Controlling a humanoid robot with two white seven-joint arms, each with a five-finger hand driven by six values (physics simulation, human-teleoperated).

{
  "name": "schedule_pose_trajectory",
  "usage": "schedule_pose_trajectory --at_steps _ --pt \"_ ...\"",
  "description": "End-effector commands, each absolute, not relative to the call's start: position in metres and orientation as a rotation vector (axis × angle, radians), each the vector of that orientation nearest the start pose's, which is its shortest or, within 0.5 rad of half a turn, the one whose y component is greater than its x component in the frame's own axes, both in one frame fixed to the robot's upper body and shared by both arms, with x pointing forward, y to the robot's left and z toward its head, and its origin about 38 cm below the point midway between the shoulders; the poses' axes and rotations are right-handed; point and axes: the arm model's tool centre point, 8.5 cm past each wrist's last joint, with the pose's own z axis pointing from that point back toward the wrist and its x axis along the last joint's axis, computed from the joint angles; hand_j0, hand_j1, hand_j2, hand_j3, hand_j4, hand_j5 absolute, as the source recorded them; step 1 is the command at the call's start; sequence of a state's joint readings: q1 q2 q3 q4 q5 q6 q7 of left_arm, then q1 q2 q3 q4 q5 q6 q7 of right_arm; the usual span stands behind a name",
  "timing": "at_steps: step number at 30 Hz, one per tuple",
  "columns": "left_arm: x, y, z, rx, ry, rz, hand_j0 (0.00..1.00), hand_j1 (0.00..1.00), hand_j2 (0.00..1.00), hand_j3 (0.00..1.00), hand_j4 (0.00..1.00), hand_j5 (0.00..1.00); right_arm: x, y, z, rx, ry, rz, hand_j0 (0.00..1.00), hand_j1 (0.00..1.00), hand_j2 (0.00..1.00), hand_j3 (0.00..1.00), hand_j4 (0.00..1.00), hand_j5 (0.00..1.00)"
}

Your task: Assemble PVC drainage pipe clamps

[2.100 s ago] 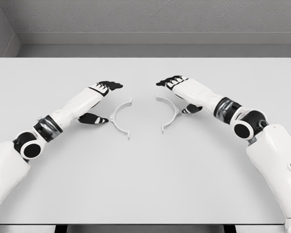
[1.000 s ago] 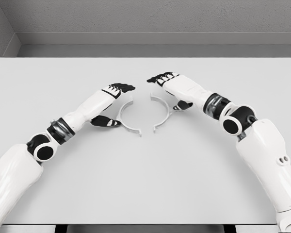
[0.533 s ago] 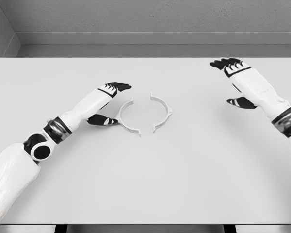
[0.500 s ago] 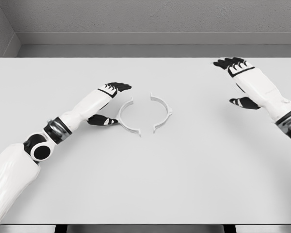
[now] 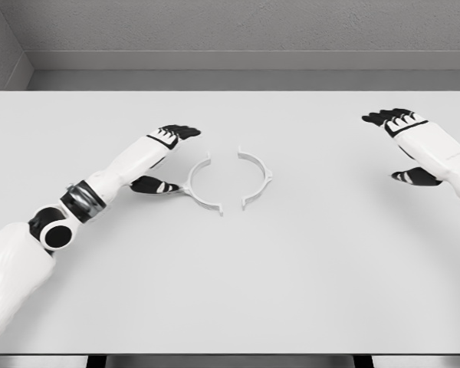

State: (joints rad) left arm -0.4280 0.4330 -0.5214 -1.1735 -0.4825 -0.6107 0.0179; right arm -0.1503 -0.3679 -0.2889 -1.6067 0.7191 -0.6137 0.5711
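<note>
— Two white half-ring clamp pieces on the pale desk [image 5: 230, 291]: left clamp half [image 5: 198, 186] and right clamp half [image 5: 257, 178], lying flat near the middle, a little toward the far side.
— Joined?
— No. Open sides facing each other, roughly forming a circle, but apart; a gap at the far ends and another at the near ends.
— And the left hand [image 5: 162, 157]?
— Just left of the left clamp half. Fingers [image 5: 181, 131] stretched toward the far right, thumb [image 5: 150, 185] low by the desk, tip at or right beside the outer edge of that half. Spread wide, gripping nothing. Contact with the piece: cannot tell.
— The right hand [image 5: 415, 146]?
— Far off at the right edge of the view, well apart from both pieces. Black fingertips pointing left, thumb below, fingers relaxed and unclenched, holding nothing.
— Anything else?
— Grey wall [image 5: 238, 31] beyond the far edge of the desk.
</note>
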Motion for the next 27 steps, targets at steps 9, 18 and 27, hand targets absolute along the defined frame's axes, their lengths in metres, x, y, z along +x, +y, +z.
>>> schedule_pose_trajectory --at_steps 9,18,27 --pt "0.441 0.234 0.098 0.311 -1.839 -1.388 1.0 1.0 1.0 1.0 1.0 1.0 0.375 -0.382 0.188 -0.779 -1.522 1.462 1.0 1.0 1.0 1.0 1.0 1.0" --pt "0.44 0.22 0.096 0.282 -1.861 -1.37 1.0 1.0 1.0 1.0 1.0 1.0 0.376 -0.379 0.186 -0.769 -1.522 1.476 1.0 1.0 1.0 1.0 1.0 1.0" --pt "0.438 0.213 0.095 0.266 -1.872 -1.359 1.0 1.0 1.0 1.0 1.0 1.0 0.376 -0.377 0.186 -0.768 -1.524 1.477 1.0 1.0 1.0 1.0 1.0 1.0"
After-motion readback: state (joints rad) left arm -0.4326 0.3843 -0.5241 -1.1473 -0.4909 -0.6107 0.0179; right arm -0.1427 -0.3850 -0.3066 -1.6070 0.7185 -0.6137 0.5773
